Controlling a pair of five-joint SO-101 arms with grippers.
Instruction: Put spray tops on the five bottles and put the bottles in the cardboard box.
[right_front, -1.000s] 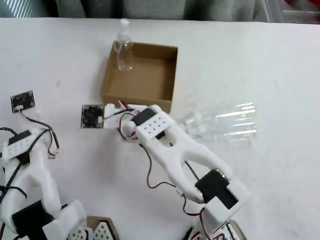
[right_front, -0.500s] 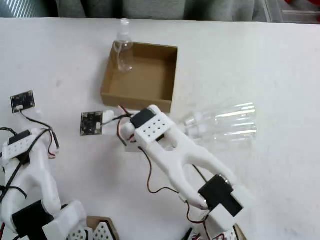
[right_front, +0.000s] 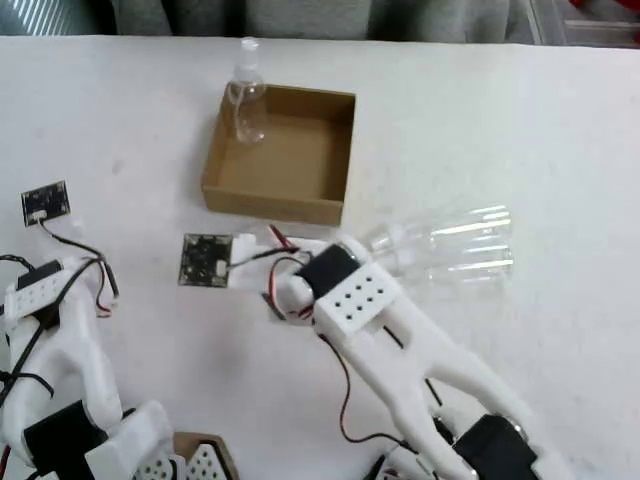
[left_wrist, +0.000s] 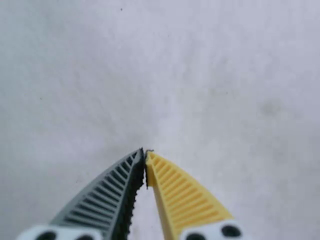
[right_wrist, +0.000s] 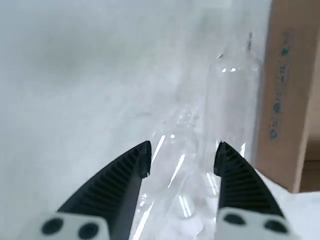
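**Right pincer**: two black ribbed fingers, tapered and set apart, gripping nothing. It is poised just above the lying bottles.

**Left pincer**: one grey and one yellow toothed finger, tips together with nothing between. It sits over bare worktop, which is white and matte.

**Lying bottles**: clear, glossy cylinders with narrow necks, on their sides in a close cluster on the worktop. They lie near the box's front right corner. Their number cannot be told.

**Upright bottle**: clear, with a spray top fitted. It stands inside the box at its far left corner.

**Cardboard box**: brown, square, shallow and open-topped, with dull walls, one with a row of blue-green printed marks on its outside.
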